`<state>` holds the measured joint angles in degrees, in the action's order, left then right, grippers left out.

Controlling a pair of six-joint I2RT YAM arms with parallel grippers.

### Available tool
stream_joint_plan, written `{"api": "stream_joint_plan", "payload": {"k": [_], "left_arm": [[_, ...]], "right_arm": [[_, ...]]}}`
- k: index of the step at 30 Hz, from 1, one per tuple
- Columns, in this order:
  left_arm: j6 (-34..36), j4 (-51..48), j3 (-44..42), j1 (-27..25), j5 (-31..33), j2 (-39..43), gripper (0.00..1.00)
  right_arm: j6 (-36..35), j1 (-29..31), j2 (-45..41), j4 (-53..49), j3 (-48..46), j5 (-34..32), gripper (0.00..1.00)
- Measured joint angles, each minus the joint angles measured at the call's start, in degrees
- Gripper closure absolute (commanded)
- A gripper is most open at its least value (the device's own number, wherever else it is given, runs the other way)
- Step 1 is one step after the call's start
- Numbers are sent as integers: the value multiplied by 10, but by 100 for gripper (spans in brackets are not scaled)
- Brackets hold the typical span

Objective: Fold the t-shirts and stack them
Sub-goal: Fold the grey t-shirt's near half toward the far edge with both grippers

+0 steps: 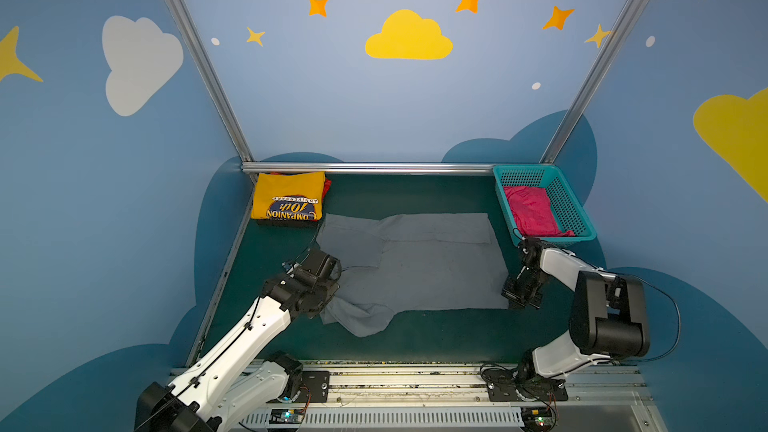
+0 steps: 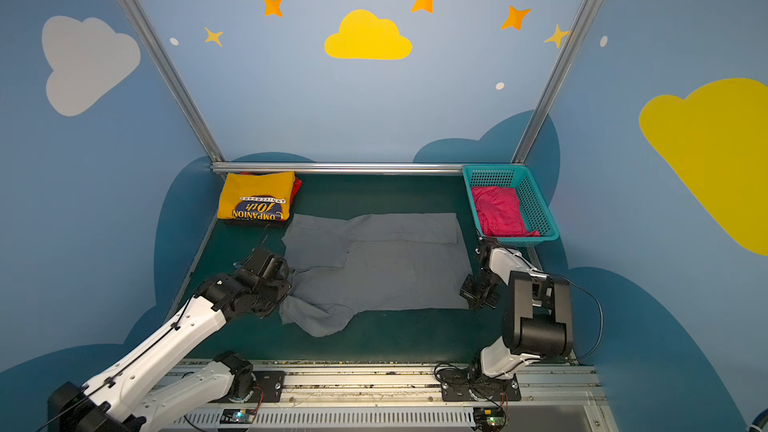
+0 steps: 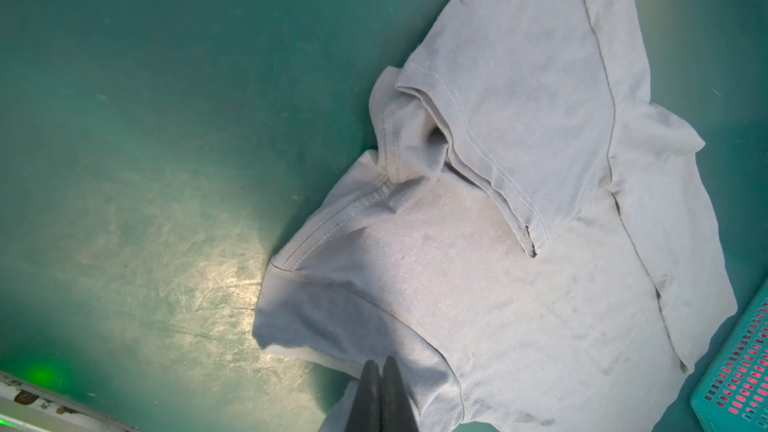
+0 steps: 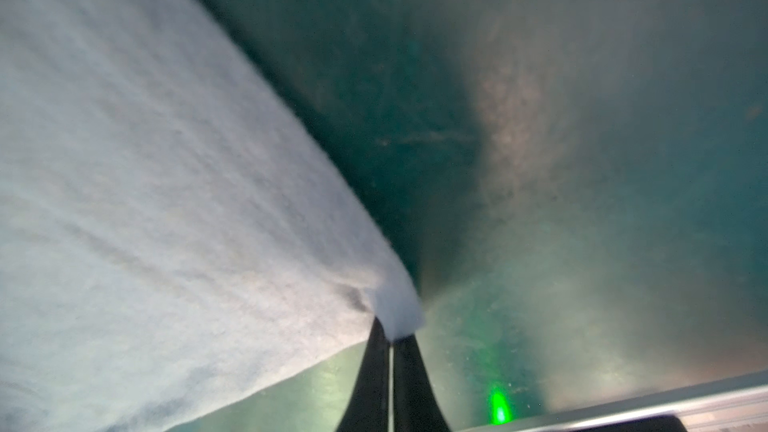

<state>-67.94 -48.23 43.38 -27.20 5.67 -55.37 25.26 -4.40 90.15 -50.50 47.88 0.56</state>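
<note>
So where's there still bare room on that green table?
Bare strips: behind the grey t-shirt, between the yellow t-shirt and teal basket; and between its near edge and the front rail. The middle is crowded.

Your grey tee spread flat at centre, partly folded, near-left sleeve rumpled; yellow tee folded, far-left corner; pink tee bunched in basket.

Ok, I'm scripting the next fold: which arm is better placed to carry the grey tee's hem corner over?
Right. The right gripper is shut on that corner of the grey tee; the left gripper grips the sleeve end.
</note>
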Motion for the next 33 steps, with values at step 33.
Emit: {"api": "stream_joint_plan", "payload": {"k": [33], "left_arm": [[223,29,295,183,-21,-311,95]], "right_arm": [[-80,11,168,-61,338,26,100]]}}
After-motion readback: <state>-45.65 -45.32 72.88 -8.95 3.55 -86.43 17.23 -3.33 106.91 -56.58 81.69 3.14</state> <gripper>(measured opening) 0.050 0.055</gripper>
